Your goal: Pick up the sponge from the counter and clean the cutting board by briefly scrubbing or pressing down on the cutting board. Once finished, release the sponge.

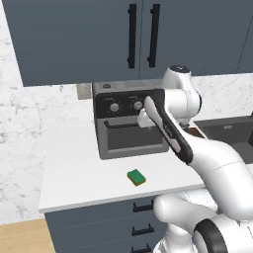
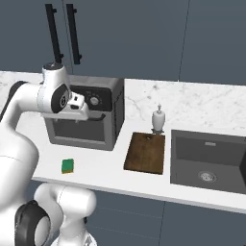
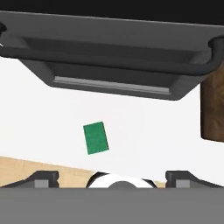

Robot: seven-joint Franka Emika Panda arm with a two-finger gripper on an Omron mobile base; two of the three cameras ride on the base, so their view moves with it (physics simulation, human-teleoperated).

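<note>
Here the sponge [image 1: 137, 177], a small green block with a yellow lower layer, lies flat on the white counter [image 1: 74, 183], near the front edge and in front of the dark toaster oven [image 1: 131, 126]. It lies alone, touched by nothing. In the right base view the sponge [image 2: 67, 166] sits left of the cutting board [image 2: 146, 153], well apart from it, with bare counter [image 2: 96, 168] between them. The board is a thin dark brown slab lying flat, its far edge just beside a small white soap dispenser [image 2: 158, 120] and its right edge near the dark grey sink [image 2: 211, 161].

The gripper [image 3: 113, 175] hangs above the counter in front of the toaster oven's door, well clear of the sponge. Its two dark fingertips [image 3: 43, 177] stand wide apart with nothing between them. In the hand view the sponge [image 3: 96, 138] appears as a green rectangle on the white worktop below the oven's door handle [image 3: 109, 54], and one edge of the cutting board [image 3: 213, 109] shows at the right. Dark blue-grey wall cabinets [image 1: 99, 34] with black handles hang above the oven.
</note>
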